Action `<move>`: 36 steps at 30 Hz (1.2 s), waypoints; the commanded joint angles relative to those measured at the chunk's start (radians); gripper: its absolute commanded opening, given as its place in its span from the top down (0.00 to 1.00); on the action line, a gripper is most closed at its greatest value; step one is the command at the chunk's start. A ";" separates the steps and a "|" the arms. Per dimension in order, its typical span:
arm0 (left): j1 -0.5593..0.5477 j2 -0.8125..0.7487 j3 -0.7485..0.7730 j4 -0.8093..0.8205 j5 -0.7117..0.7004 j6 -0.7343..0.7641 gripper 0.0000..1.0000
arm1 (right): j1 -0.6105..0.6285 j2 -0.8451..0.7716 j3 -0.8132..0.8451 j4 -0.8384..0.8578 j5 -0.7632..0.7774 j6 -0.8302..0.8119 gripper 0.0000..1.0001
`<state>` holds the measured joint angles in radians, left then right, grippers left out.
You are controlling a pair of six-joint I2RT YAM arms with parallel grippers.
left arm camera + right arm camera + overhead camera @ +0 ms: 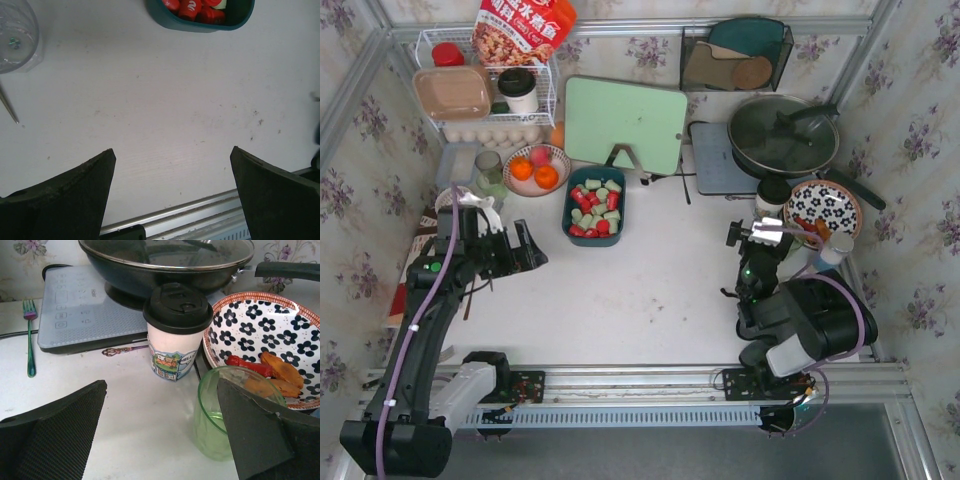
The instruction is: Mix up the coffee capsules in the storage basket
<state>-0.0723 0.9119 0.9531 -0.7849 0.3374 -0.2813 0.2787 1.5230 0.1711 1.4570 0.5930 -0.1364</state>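
The dark teal storage basket (593,206) stands on the white table behind the middle, filled with red and pale green coffee capsules (594,207). In the left wrist view its near wall (200,24) and a few red capsules (190,7) show at the top edge. My left gripper (533,252) hovers open over bare table, in front of and left of the basket; nothing lies between its fingers (75,192). My right gripper (767,231) is open at the right side, facing a lidded paper cup (177,330) and a green glass (227,412), empty.
A bowl of oranges (536,170) and a clear glass (488,168) stand left of the basket. A green cutting board (625,122) leans behind it. Induction hob with wok (782,133), patterned plate of food (823,207), white wire rack (488,90), a fork (30,335).
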 commanded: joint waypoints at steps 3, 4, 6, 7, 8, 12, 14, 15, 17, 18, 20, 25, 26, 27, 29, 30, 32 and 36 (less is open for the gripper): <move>0.002 -0.007 0.006 0.015 0.013 -0.006 0.01 | -0.041 -0.023 -0.032 0.012 -0.134 0.034 0.00; 0.002 -0.009 0.006 0.016 0.009 -0.005 0.01 | -0.073 -0.030 -0.043 0.008 -0.206 0.064 0.00; 0.002 -0.013 0.006 0.013 -0.001 -0.004 0.01 | -0.151 -0.016 -0.067 0.017 -0.307 0.140 0.00; 0.002 -0.014 0.006 0.010 -0.005 -0.002 0.01 | -0.182 0.024 -0.083 0.091 -0.313 0.158 0.00; 0.002 -0.017 0.005 0.009 -0.009 -0.002 0.01 | -0.188 0.050 -0.095 0.162 -0.322 0.155 0.00; 0.002 -0.028 0.004 0.008 -0.028 0.002 0.01 | -0.188 0.029 -0.073 0.100 -0.519 0.081 0.00; 0.003 -0.035 0.012 0.005 -0.041 0.007 0.01 | -0.188 0.005 -0.049 -0.008 -0.595 0.057 0.03; 0.002 -0.039 0.019 0.003 -0.045 0.010 0.01 | -0.190 0.002 -0.035 -0.025 -0.590 0.061 0.01; 0.002 -0.058 0.029 0.002 -0.055 0.016 0.01 | -0.189 0.024 -0.003 -0.056 -0.502 0.091 0.00; 0.002 -0.069 0.028 0.010 -0.061 0.013 0.01 | -0.189 0.013 0.027 -0.136 -0.440 0.127 0.00; 0.002 -0.106 0.014 0.034 -0.087 -0.012 0.01 | -0.203 0.022 0.026 -0.103 -0.394 0.153 0.00; 0.000 -0.212 -0.077 0.205 -0.183 -0.149 0.01 | -0.202 0.019 0.024 -0.111 -0.342 0.176 0.00; 0.002 -0.227 -0.104 0.271 -0.212 -0.164 0.01 | -0.203 0.023 0.026 -0.105 -0.340 0.174 0.00; 0.001 -0.237 -0.140 0.348 -0.222 -0.144 0.01 | -0.203 0.020 0.025 -0.106 -0.341 0.174 0.00; -0.001 -0.256 -0.235 0.518 -0.229 -0.052 0.01 | -0.204 0.021 0.025 -0.106 -0.341 0.173 0.00; 0.000 -0.259 -0.292 0.613 -0.233 0.000 0.01 | -0.202 0.020 0.025 -0.107 -0.341 0.173 0.00; -0.001 -0.251 -0.387 0.755 -0.271 0.078 0.01 | -0.202 0.021 0.026 -0.107 -0.341 0.173 0.00; -0.005 -0.160 -0.542 0.923 -0.462 0.107 0.01 | -0.202 0.020 0.026 -0.109 -0.341 0.173 0.00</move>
<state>-0.0750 0.6930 0.5091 -0.1616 0.0624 -0.2607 0.0769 1.5436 0.1928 1.3483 0.2363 0.0315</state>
